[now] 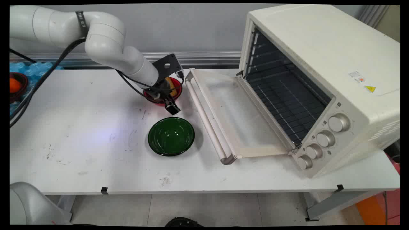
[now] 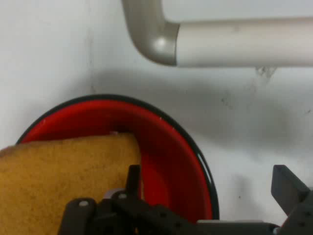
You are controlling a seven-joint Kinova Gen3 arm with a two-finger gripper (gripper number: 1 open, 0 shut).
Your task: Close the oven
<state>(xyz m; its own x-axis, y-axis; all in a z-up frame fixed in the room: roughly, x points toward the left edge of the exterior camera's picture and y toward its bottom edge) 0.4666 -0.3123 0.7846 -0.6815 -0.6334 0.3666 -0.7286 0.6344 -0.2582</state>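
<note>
1. Nearest on the white table [image 1: 80, 153] sits a green bowl [image 1: 171, 136], glossy, with nothing in it, upright, just left of the oven door's handle.
2. Just beyond it the gripper [image 1: 169, 103] hangs low over a red bowl [image 1: 176, 94]. In the hand view the fingers [image 2: 286, 186] stand apart, one inside the red bowl against the bread and the other outside its rim, so they straddle the bowl's wall; they look open, clamped on nothing.
3. The red bowl [image 2: 166, 156] has a dark rim and a shiny inside. It stands left of the door's far corner, beyond the green bowl.
4. In it lies a slice of bread [image 2: 58, 181], golden-brown with a porous, crumbly face. By my judgement it is light and soft, dents easily, and is best pinched gently at an edge.
5. To the right stands a cream toaster oven [image 1: 319, 57] with its door [image 1: 236, 118] folded down flat, the rack showing inside and four knobs on the near front.
6. At the far left edge an orange thing [image 1: 14, 84] sits in a dark bowl.
</note>
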